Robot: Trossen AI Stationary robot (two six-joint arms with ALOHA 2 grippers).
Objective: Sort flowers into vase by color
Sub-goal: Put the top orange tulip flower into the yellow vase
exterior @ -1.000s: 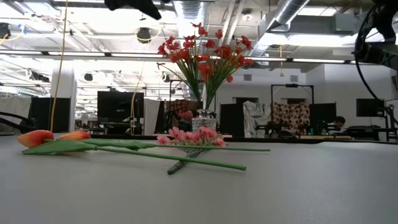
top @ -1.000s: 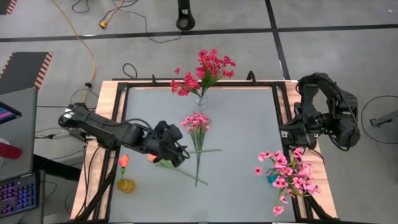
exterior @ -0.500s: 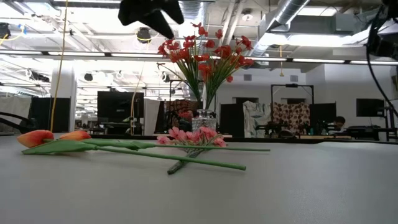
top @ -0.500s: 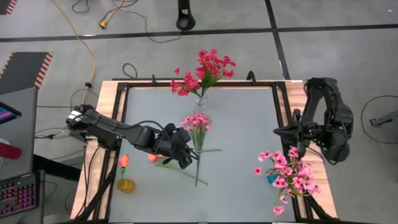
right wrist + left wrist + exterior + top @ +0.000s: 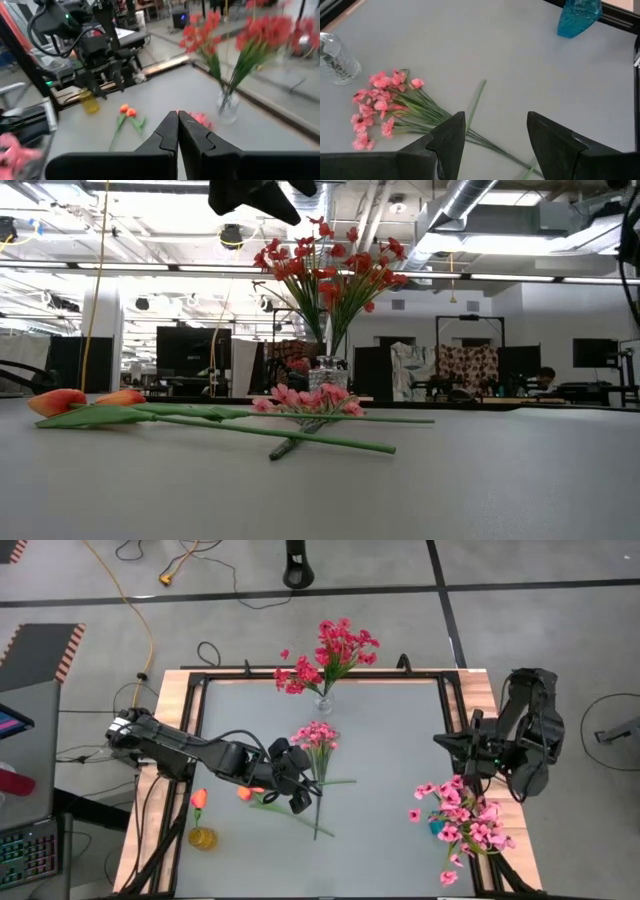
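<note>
Two dark jointed arms, black cabling, blunt black end effector fingers (image 5: 451, 137)

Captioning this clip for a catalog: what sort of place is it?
Probably an open robotics lab or workshop: bare ceiling ducts, desks with monitors behind the table, and loose cables across the concrete floor.

1. The grey table (image 5: 390, 740) carried everything.
2. A pink spray (image 5: 318, 736) lay mid-table, beside two orange tulips (image 5: 245, 793).
3. A clear vase (image 5: 323, 702), yellow vase (image 5: 202, 837) and blue vase (image 5: 437, 826) stood on it.
</note>
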